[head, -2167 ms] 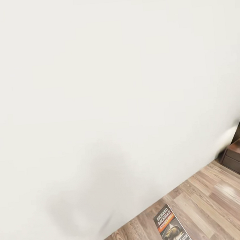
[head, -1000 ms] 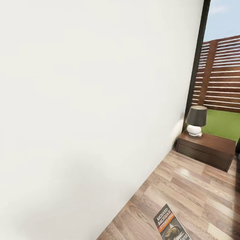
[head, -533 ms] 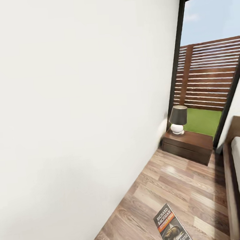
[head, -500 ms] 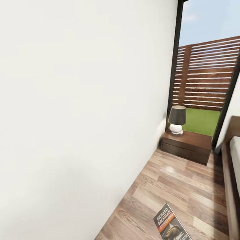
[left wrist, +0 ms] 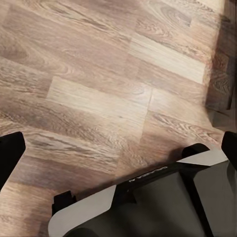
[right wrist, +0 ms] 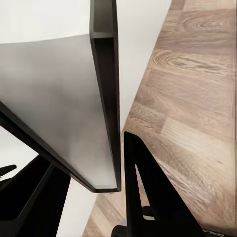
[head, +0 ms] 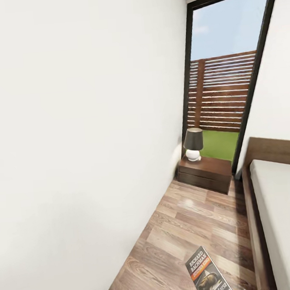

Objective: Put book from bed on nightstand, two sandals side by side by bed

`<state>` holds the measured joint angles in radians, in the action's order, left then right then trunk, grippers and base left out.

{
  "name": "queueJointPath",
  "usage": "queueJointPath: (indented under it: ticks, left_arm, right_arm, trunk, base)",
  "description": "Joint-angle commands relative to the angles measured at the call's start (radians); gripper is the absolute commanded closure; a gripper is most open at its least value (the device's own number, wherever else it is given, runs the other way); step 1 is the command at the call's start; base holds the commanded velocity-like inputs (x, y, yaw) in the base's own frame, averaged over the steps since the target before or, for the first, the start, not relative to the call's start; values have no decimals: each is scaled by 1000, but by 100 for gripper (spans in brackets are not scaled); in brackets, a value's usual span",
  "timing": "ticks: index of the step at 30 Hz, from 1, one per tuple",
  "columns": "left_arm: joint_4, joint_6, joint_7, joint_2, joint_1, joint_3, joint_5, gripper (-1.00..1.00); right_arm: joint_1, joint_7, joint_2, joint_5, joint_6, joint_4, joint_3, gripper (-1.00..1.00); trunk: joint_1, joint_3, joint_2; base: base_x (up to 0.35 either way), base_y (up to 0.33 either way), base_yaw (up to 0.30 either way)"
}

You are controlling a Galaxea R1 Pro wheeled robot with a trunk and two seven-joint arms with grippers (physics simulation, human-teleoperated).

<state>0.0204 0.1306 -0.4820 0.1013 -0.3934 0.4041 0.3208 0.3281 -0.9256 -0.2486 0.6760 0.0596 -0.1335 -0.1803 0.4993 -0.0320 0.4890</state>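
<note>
A white wall (head: 74,137) took up the left of the head view, running back to a tall dark-framed window (head: 231,73) with a slatted wooden fence and grass outside. The plank floor (head: 186,229) stretched between the wall and the bed (head: 281,212), whose pale mattress and dark frame lay along the right edge with the headboard against the far wall. The nightstand (head: 205,174) stood at the far end of the floor, in the corner below the window, between the wall and the bed's head. A lamp (head: 193,144) with a dark shade and a white round base stood on its top, toward the wall side.

The book (head: 206,275) was at the bottom edge of the head view, cover up, above the floor and well apart from the nightstand. In the right wrist view the book (right wrist: 74,103) appeared from below and edge-on, with the right gripper (right wrist: 94,173) pinching it: one dark finger (right wrist: 140,187) lay against its edge and another showed on the other side.

In the left wrist view the left gripper (left wrist: 121,148) hung over bare floor, its dark fingers (left wrist: 10,153) spread wide at either side of the frame with nothing between them, and part of the robot's grey base (left wrist: 148,202) showed below.
</note>
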Motion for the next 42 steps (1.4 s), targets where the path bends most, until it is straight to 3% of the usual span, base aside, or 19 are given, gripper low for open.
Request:
queueJointPath:
  ticks: [1, 23, 42]
  left_arm:
    - [-1, 5, -3, 0, -1, 9, 8, -100]
    - [-1, 4, -3, 1, -1, 8, 8, -100]
    - [-1, 4, -1, 0, -1, 9, 8, -100]
  right_arm:
    - [1, -2, 0, 11, 6, 0, -5, 100]
    - [2, -2, -1, 11, 6, 0, -5, 100]
    - [1, -4, -1, 11, 6, 0, -5, 100]
  trunk:
    - [1, -2, 2]
    - [1, 6, 2]
    - [1, 7, 2]
  base:
    - [0, 0, -289]
    - [26, 13, -279]
    - [307, 44, -19]
